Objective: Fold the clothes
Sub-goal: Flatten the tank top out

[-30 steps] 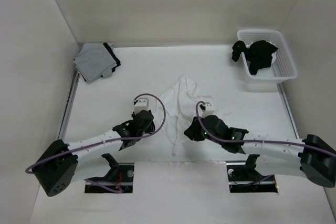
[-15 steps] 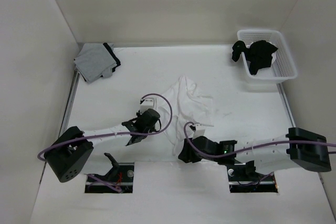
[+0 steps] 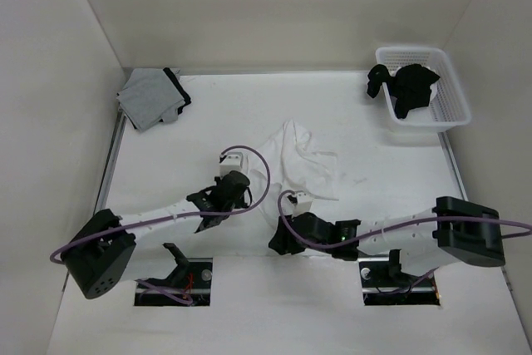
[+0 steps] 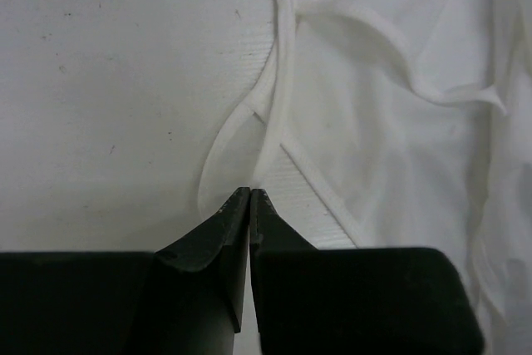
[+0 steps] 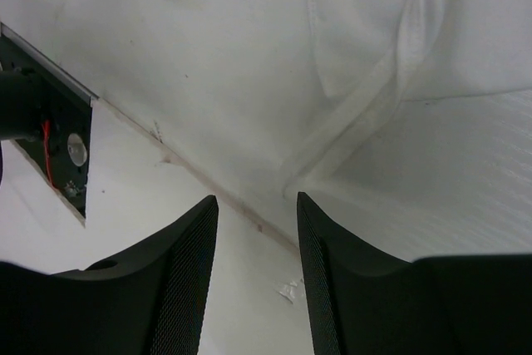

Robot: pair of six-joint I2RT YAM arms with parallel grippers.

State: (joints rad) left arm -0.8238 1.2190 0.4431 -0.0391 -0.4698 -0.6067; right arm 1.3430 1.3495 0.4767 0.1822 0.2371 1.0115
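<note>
I see the clothes [image 3: 303, 160] lying in the middle of the table [image 3: 208, 122], just ahead of both arms. My left gripper [image 4: 251, 195] sits at their left edge, its tips beside a strap loop [image 4: 218, 151] that spills leftward onto the table. My right gripper [image 5: 256, 199] is at their near edge, by the table's front lip, with the fabric beyond it. A basket [image 3: 453, 89] stands in the far right corner with garments [image 3: 411, 89] in it, one draped over its left rim. A folded garment [image 3: 152, 99] lies in the far left corner.
</note>
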